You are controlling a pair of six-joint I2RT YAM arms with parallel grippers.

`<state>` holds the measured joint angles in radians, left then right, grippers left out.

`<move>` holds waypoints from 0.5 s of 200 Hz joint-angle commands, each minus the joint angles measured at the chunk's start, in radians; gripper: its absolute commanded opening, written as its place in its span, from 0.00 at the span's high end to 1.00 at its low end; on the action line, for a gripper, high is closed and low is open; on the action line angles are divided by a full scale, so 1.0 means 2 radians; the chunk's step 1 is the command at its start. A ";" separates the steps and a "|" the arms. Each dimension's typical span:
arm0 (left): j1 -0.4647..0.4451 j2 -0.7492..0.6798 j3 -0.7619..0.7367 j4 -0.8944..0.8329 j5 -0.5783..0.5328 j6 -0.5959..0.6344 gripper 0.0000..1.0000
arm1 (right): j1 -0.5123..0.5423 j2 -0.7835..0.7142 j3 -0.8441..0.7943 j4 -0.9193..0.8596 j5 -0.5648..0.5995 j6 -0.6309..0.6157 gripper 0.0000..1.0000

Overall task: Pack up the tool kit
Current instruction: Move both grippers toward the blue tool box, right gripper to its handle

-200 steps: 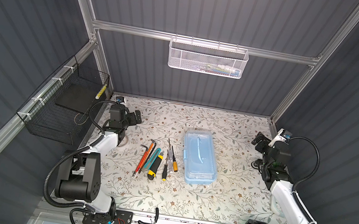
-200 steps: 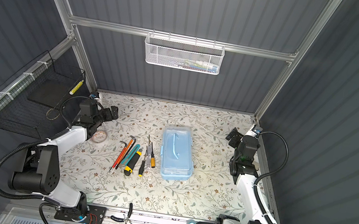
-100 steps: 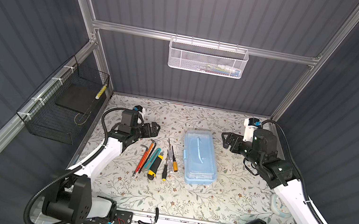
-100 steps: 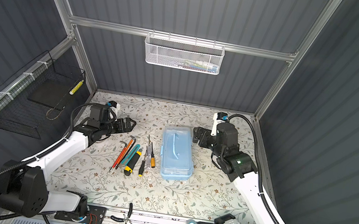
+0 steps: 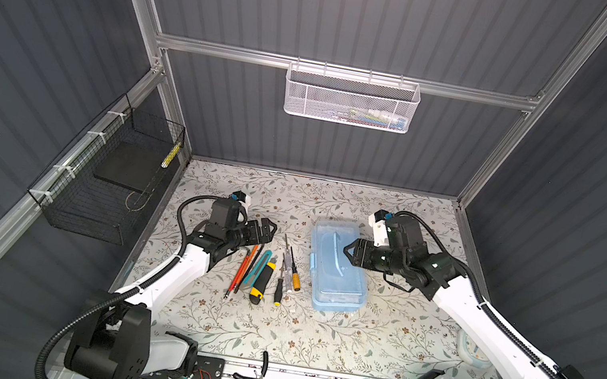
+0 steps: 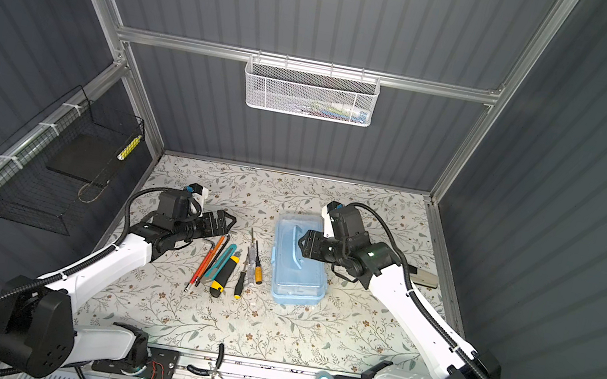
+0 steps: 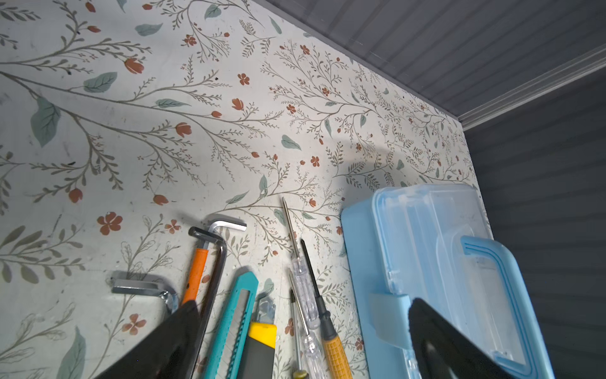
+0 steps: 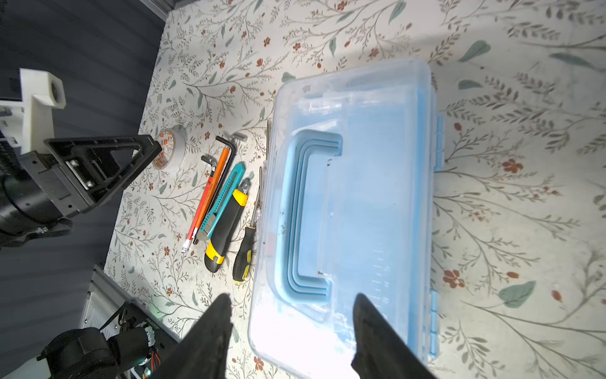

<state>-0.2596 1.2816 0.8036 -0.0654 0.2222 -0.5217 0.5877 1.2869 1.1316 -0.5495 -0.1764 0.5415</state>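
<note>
The tool kit's light-blue case lies shut in the middle of the table, its blue handle flat on the clear lid. Left of it, side by side, lie hex keys, a teal utility knife, a yellow-black knife and screwdrivers. My left gripper hangs open and empty over the far ends of these tools. My right gripper hovers above the case lid near the handle, jaws apart with nothing between them.
A white mesh basket hangs on the back wall and a black wire basket on the left wall. Black-handled pliers lie on the front rail. A tape roll sits left of the tools.
Both arms have swung in from the table's sides toward the middle. The right gripper's jaws have narrowed as it came over the case. The left jaws stay wide.
</note>
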 commanded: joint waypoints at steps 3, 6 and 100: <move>0.002 0.025 0.028 0.017 0.016 -0.026 0.00 | 0.004 0.017 -0.010 0.025 -0.021 0.009 0.39; 0.002 0.034 0.039 0.004 0.024 -0.023 0.00 | 0.004 0.020 -0.011 0.028 -0.021 0.010 0.39; -0.047 0.070 0.062 -0.026 0.016 0.007 0.00 | 0.024 0.110 0.008 0.067 -0.010 0.019 0.52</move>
<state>-0.3481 1.4364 0.9230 -0.0975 0.2691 -0.5171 0.6228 1.4719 1.1183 -0.4290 -0.2035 0.5758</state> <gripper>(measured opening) 0.997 0.497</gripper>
